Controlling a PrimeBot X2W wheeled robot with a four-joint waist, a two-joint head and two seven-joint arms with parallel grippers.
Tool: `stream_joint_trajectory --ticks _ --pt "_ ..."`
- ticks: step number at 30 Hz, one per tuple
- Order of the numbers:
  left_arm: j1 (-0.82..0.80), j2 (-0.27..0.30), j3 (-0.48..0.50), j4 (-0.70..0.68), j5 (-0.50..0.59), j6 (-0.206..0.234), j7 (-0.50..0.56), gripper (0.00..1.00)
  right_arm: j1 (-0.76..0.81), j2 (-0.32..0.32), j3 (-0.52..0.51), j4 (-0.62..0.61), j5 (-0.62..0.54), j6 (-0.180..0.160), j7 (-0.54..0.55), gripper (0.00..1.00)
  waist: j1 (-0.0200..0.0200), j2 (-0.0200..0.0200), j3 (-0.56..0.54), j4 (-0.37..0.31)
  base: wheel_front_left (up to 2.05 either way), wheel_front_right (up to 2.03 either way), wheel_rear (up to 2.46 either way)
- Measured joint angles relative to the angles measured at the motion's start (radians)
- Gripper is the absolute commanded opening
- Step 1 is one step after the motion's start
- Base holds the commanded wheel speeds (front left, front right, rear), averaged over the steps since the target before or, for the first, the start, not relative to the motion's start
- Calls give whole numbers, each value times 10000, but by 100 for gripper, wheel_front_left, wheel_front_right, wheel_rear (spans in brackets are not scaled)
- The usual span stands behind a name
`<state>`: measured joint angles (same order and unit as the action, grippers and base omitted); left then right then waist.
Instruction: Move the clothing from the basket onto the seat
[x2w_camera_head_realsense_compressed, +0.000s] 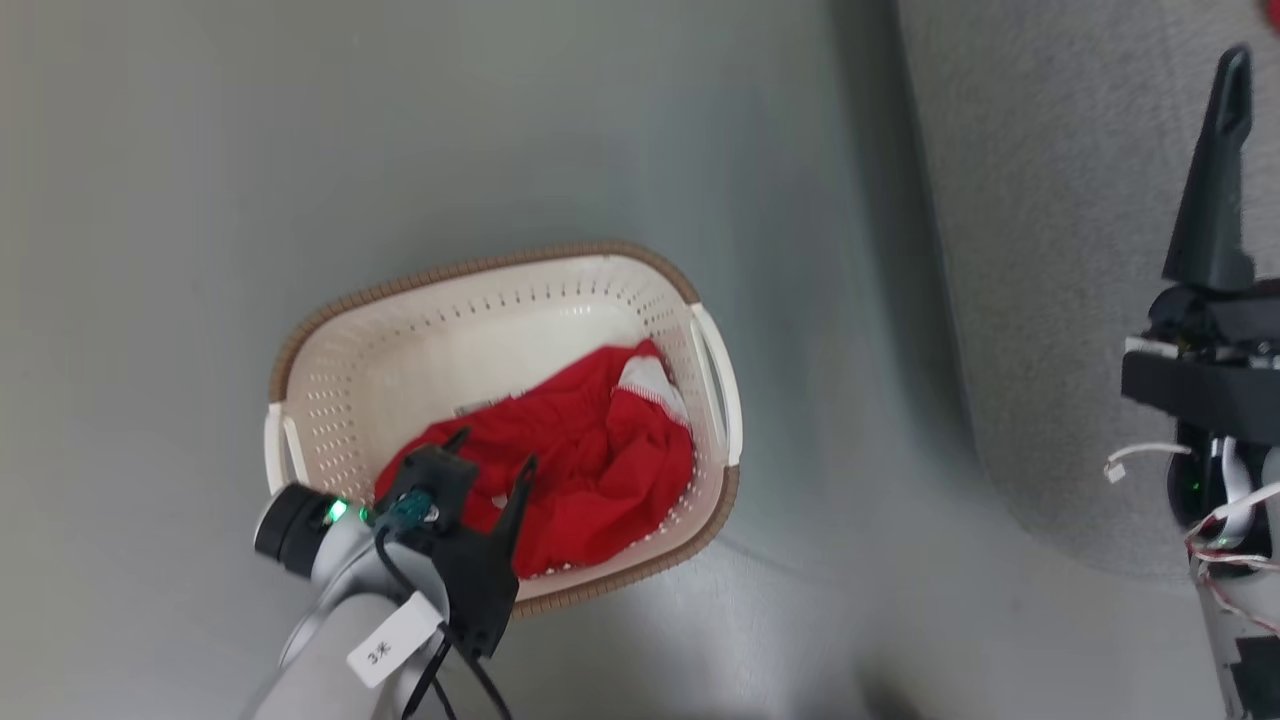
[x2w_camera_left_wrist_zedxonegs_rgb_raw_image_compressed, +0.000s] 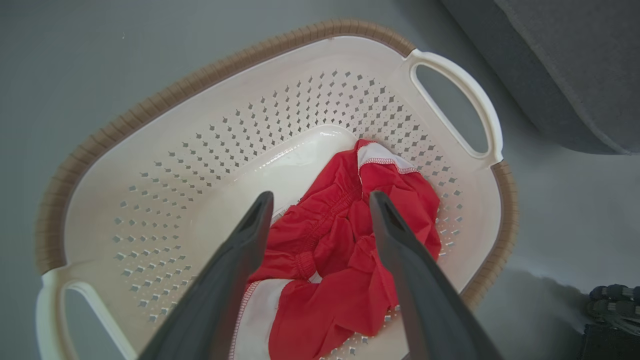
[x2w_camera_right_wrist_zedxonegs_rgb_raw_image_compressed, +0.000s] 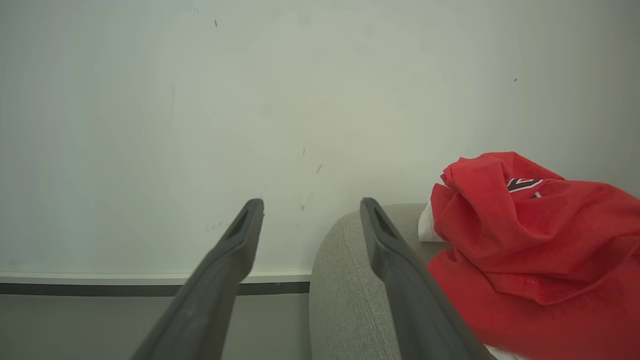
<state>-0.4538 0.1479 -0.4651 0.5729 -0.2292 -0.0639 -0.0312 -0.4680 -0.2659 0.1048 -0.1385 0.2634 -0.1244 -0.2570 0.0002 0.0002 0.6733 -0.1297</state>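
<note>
left claw (x2w_camera_head_realsense_compressed: 492, 450) spread wide above the clothing (x2w_camera_head_realsense_compressed: 600, 470) at the basket's (x2w_camera_head_realsense_compressed: 480, 268) five o'clock corner, ready to pinch; right claw (x2w_camera_right_wrist_zedxonegs_rgb_raw_image_compressed: 311, 204), wide and empty, hovers by the seat (x2w_camera_right_wrist_zedxonegs_rgb_raw_image_compressed: 345, 280), one garment (x2w_camera_right_wrist_zedxonegs_rgb_raw_image_compressed: 530, 240) already there.

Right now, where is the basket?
Head view: the basket sits on the floor, left of the sofa, red clothing inside, the left pincer above it.
</note>
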Motion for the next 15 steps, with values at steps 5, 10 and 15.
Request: stream_joint_trajectory --ticks 5,10,15 --pt "-736 -79 -337 462 295 -167 125 100 -435 2 -119 -278 -56 0 -2 100 0 0 751 -19 0 0 0" --pt "-1246 -226 -679 1020 527 -334 136 100 -774 44 -151 -328 -176 0 -2 100 0 1 1438 -24 0 0 0" --pt "-1639 -265 -965 1582 644 -426 219 100 -803 102 -142 -372 -242 0 -2 100 -1 -1 1957 -23 0 0 0"
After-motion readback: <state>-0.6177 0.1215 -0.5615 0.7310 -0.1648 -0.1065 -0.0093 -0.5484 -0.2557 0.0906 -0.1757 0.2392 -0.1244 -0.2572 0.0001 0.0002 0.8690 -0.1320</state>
